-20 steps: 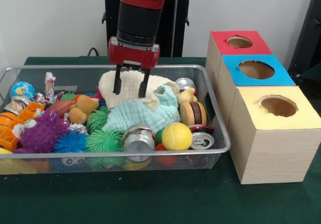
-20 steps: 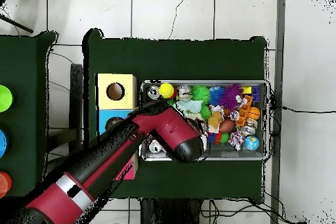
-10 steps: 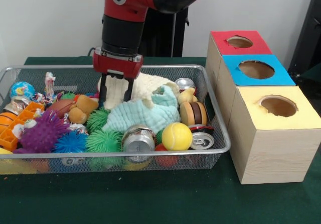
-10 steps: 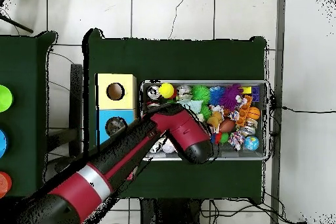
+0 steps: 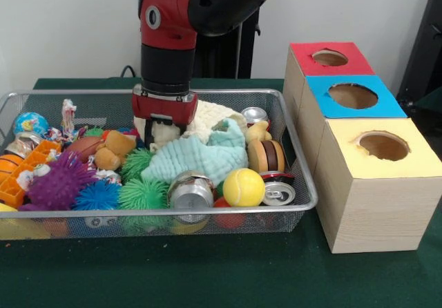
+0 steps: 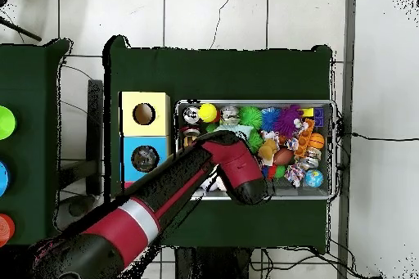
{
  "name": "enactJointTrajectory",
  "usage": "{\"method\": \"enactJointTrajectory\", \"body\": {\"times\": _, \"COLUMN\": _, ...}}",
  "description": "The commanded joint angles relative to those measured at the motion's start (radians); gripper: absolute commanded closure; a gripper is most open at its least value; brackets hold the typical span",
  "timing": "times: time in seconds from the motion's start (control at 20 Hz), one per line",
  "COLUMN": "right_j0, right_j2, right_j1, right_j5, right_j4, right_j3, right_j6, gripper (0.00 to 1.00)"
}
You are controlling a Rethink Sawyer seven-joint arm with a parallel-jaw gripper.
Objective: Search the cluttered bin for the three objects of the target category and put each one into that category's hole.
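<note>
A dark green cloth-covered table [image 5: 207, 273] carries a silver wire-mesh bin [image 5: 304, 184] (crammed with toys) beside a row of three wooden hole-topped boxes [image 5: 373, 204].

Three holed boxes [image 5: 359, 142], three cans [image 5: 191, 192], two cloths [image 5: 200, 157], one yellow ball [image 5: 243, 187].
</note>
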Motion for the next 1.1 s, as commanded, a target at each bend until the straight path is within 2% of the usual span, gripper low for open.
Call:
{"method": "enactJointTrajectory", "body": {"times": 0.05, "right_j0": -0.01, "right_j2": 0.251, "right_j1": 0.008, "right_j5": -0.018, "right_j4": 0.073, "right_j3": -0.089, "right_j6": -0.126, "gripper": 0.0}}
{"method": "enactJointTrajectory", "body": {"times": 0.15, "right_j0": -0.001, "right_j2": 0.256, "right_j1": 0.01, "right_j5": -0.011, "right_j4": 0.068, "right_j3": -0.092, "right_j6": -0.105, "gripper": 0.0}}
{"method": "enactJointTrajectory", "body": {"times": 0.35, "right_j0": -0.014, "right_j2": 0.287, "right_j1": -0.007, "right_j5": 0.001, "right_j4": 0.095, "right_j3": -0.086, "right_j6": -0.15, "gripper": 0.0}}
{"method": "enactJointTrajectory", "body": {"times": 0.4, "right_j0": -0.015, "right_j2": 0.293, "right_j1": -0.011, "right_j5": -0.002, "right_j4": 0.085, "right_j3": -0.085, "right_j6": -0.157, "gripper": 1.0}}
{"method": "enactJointTrajectory", "body": {"times": 0.55, "right_j0": -0.032, "right_j2": 0.312, "right_j1": -0.028, "right_j5": -0.016, "right_j4": 0.103, "right_j3": -0.074, "right_j6": -0.208, "gripper": 1.0}}
{"method": "enactJointTrajectory", "body": {"times": 1.0, "right_j0": -0.026, "right_j2": 0.317, "right_j1": -0.034, "right_j5": 0.004, "right_j4": 0.076, "right_j3": -0.078, "right_j6": -0.207, "gripper": 1.0}}
{"method": "enactJointTrajectory", "body": {"times": 1.1, "right_j0": -0.02, "right_j2": 0.307, "right_j1": -0.049, "right_j5": 0.02, "right_j4": 0.083, "right_j3": -0.074, "right_j6": -0.171, "gripper": 1.0}}
